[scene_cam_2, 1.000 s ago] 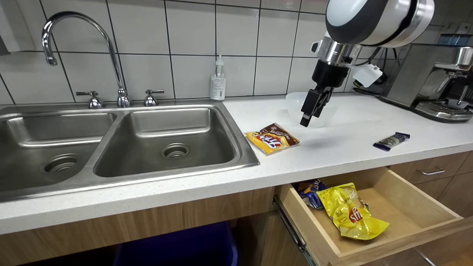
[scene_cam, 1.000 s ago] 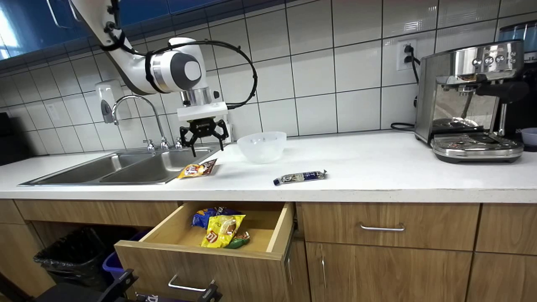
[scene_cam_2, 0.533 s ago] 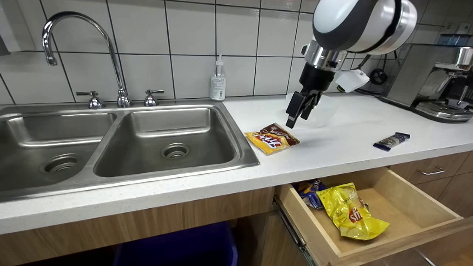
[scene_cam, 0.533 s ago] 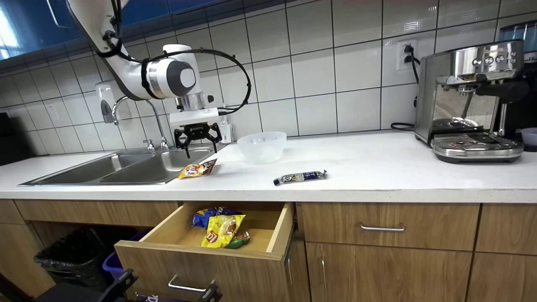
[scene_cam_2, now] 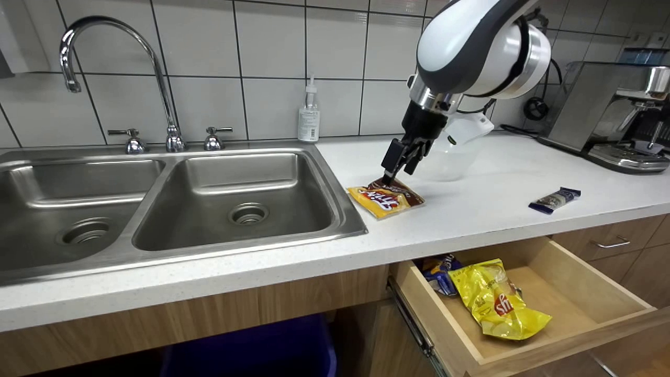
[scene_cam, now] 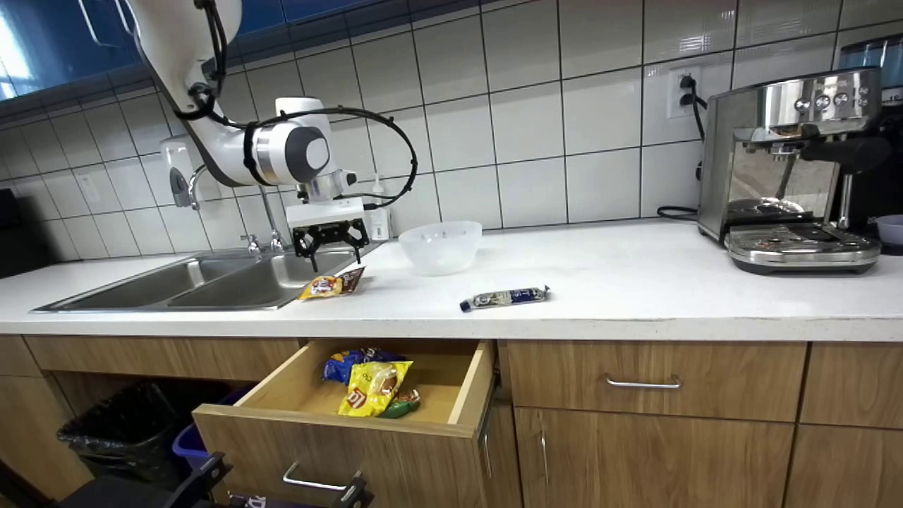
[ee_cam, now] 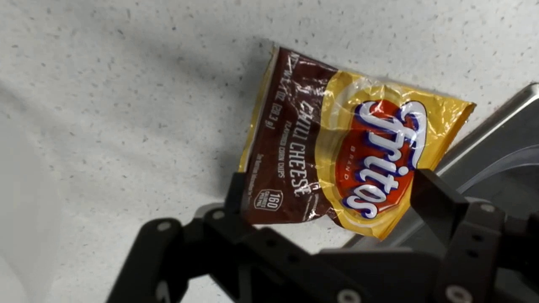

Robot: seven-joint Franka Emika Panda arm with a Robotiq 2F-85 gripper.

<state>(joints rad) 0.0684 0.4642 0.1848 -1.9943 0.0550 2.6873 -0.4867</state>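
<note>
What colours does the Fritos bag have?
The Fritos bag is yellow and dark brown, with a red logo patch; the wrist view shows it best.

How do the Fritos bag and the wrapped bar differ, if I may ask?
The Fritos bag is yellow and brown; the wrapped bar is dark blue and pale. The bag is broad, the bar narrow. The bag lies beneath the open gripper, the bar away from it. Both rest on the white counter.

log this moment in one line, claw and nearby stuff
claw: open, over Fritos, contact unclear | Fritos: on counter by sink | drawer: open, snack bags inside | bowl: on counter
</note>
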